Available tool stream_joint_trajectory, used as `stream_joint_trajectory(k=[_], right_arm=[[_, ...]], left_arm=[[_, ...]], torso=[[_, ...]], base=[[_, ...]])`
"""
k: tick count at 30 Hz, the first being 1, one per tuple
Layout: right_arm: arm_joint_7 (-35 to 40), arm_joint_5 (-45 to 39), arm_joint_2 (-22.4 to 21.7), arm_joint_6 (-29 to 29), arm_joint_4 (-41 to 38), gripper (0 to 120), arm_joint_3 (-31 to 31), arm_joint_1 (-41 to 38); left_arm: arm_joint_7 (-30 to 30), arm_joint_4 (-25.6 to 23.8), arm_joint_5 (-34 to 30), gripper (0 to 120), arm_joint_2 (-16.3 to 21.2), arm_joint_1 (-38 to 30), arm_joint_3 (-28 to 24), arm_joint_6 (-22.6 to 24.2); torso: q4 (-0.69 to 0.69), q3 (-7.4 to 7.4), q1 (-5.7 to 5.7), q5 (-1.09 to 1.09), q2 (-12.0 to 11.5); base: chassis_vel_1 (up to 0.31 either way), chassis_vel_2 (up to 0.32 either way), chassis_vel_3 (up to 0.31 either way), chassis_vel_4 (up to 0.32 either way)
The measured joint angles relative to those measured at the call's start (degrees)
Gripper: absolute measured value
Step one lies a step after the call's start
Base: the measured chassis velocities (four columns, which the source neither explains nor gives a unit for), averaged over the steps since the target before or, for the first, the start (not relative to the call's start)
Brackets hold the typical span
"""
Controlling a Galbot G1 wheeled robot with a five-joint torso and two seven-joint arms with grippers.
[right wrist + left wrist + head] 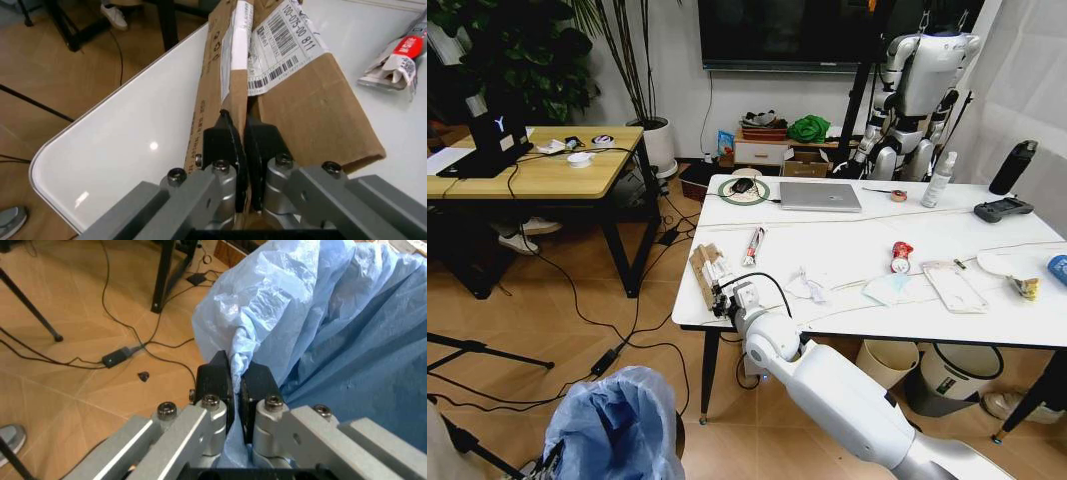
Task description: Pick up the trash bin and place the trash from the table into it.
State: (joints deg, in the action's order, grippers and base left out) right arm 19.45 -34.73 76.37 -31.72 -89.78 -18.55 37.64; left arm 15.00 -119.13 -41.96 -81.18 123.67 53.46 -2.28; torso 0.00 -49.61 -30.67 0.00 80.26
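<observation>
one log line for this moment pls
left gripper: shut on trash bin bag, held low by floor | right gripper: shut on cardboard box at table corner | other trash on table

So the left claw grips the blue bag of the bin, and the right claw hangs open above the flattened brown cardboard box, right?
Not quite: the right claw is shut on the flattened brown cardboard box, as the right wrist view shows. The left claw does grip the light-blue bag of the round bin.

Head camera overlooks table (847, 250); wrist cameras sit close behind hands.
</observation>
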Motion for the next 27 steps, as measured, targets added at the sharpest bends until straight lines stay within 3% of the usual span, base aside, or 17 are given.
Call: stream_joint_trajectory(k=[6, 16, 21, 27], right_arm=[[-0.82, -1.84, -1.23, 1.40, -3.61, 0, 2.27, 1.00], [-10.38, -12.87, -8.44, 11.99, -17.23, 0, 3.97, 3.79], [-15.48, -15.17, -12.28, 18.39, -23.56, 0, -0.68, 7.60], [-17.61, -13.95, -12.36, 23.10, -25.08, 0, -7.07, 10.54]], left_arm=[[-0.09, -0.14, 0.47, 0, 0.16, -0.56, -1.14, 0.30], [-0.69, -0.77, -1.12, 0, 1.63, -1.37, -1.79, 2.06], [-2.33, -2.09, -1.77, 0, 1.75, -2.90, -2.40, 4.05], [-3.85, -2.83, -1.85, 0, 1.55, -4.70, -3.11, 5.62]], torso=[[0.00, 0.00, 0.00, -0.02, 0.00], [0.00, 0.00, 0.00, 0.00, 0.00], [-0.01, 0.00, 0.00, 0.00, 0.00], [0.00, 0.00, 0.00, 0.00, 0.00]], base=[[0.000, 0.000, 0.000, 0.000], [0.000, 0.000, 0.000, 0.000], [0.000, 0.000, 0.000, 0.000], [0.000, 0.000, 0.000, 0.000]])
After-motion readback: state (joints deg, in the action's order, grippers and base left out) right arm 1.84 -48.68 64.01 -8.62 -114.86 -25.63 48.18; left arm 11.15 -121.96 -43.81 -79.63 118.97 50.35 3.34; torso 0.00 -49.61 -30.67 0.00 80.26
